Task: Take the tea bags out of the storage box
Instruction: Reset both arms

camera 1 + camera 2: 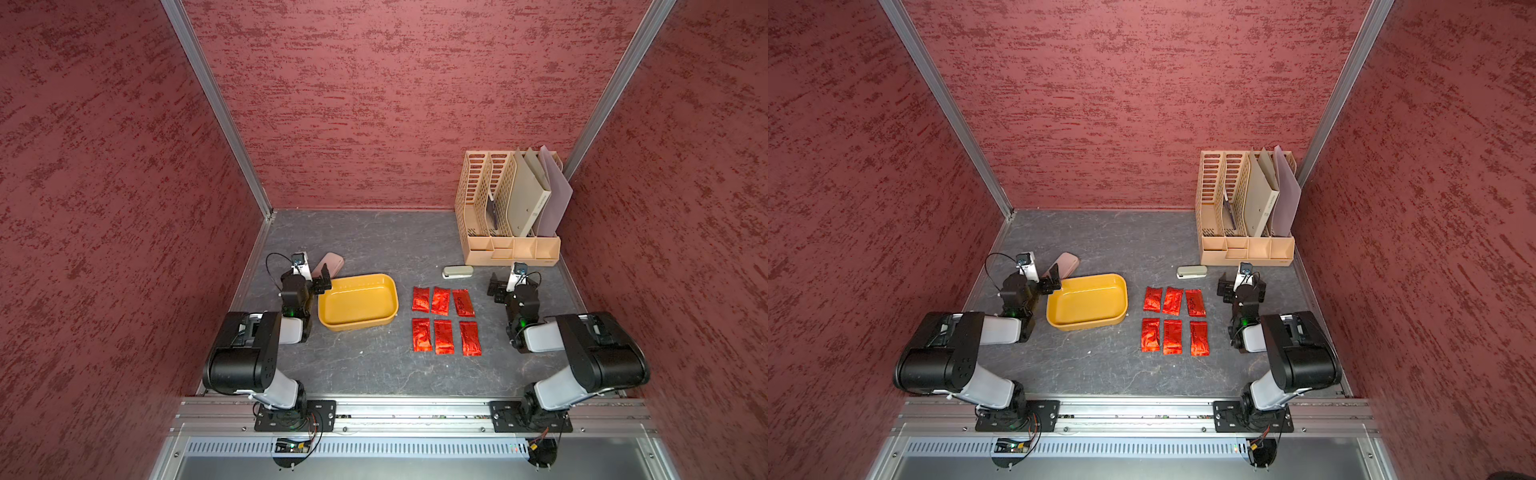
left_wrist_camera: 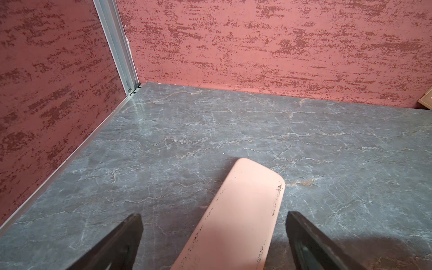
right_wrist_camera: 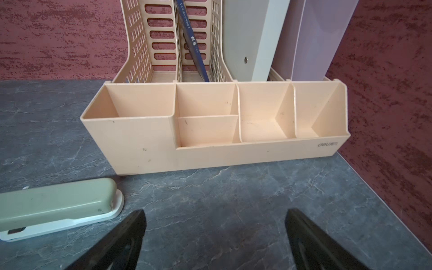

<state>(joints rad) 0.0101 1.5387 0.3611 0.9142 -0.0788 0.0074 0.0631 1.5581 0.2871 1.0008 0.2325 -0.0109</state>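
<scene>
Tea bags (image 1: 443, 336), six red foil sachets, lie in two rows of three on the grey table (image 1: 374, 249), all outside the yellow storage box (image 1: 358, 305) and just to its right. The left gripper (image 2: 214, 216) hangs by the box's far left corner, above a pink case (image 2: 243, 210), jaws spread wide and holding nothing. The right gripper (image 3: 216, 212), likewise agape with nothing in it, hangs near a green stapler (image 3: 56, 205), facing the beige file organiser (image 3: 210, 159).

"deli" on organiser (image 3: 233, 159) front, Chinese chars on blue book spine (image 3: 193, 44)
</scene>
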